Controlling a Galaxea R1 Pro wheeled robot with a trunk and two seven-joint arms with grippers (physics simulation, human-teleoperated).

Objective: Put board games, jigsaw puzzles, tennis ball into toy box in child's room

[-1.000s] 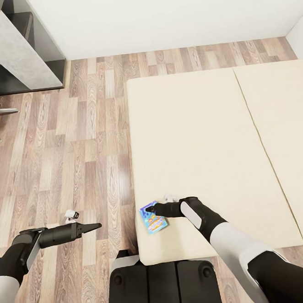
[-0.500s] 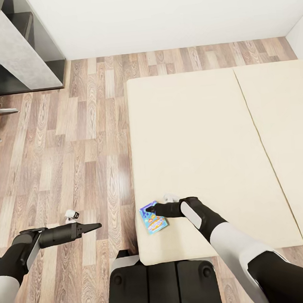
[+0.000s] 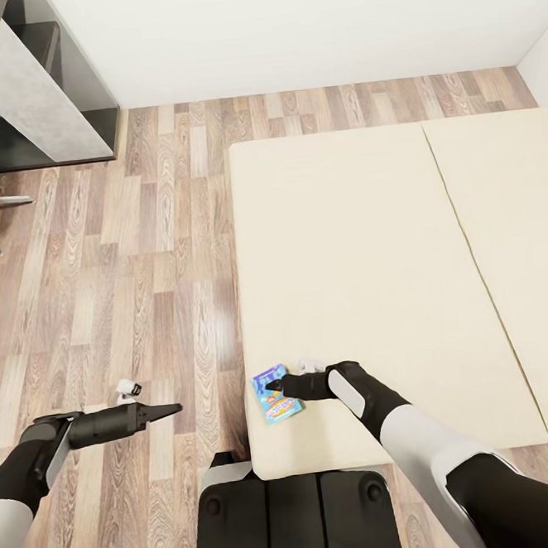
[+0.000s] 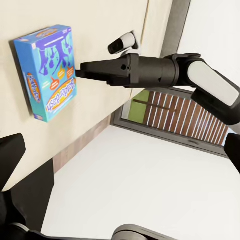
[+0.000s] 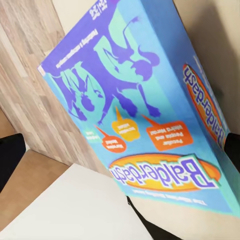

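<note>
One blue board game point(image 3: 275, 393) lies flat on the bed point(image 3: 354, 242), close to its near left corner and just inside the edge that meets the wood-plank floor point(image 3: 140, 261). Its lid shows purple figures, orange labels and an orange oval with the title; the smaller print is too fine to read in the head view. The right gripper point(image 3: 271, 385) sits over the box's far end, its dark fingers pointing across the lid. From the left wrist view the fingertips point(image 4: 80, 70) are wide apart, one behind the other, right at the box's point(image 4: 49, 70) long side, but whether they pinch the box or merely touch it cannot be told. In the right wrist view the box point(image 5: 150, 105) is cut off at the frame's edges. The left gripper point(image 3: 174, 410) hangs over the floor, well apart from the bed, with its fingers wide open on nothing. A grey-topped table point(image 3: 24, 80) is partly cut off at the far left corner, beside a white wall point(image 3: 302, 22).
</note>
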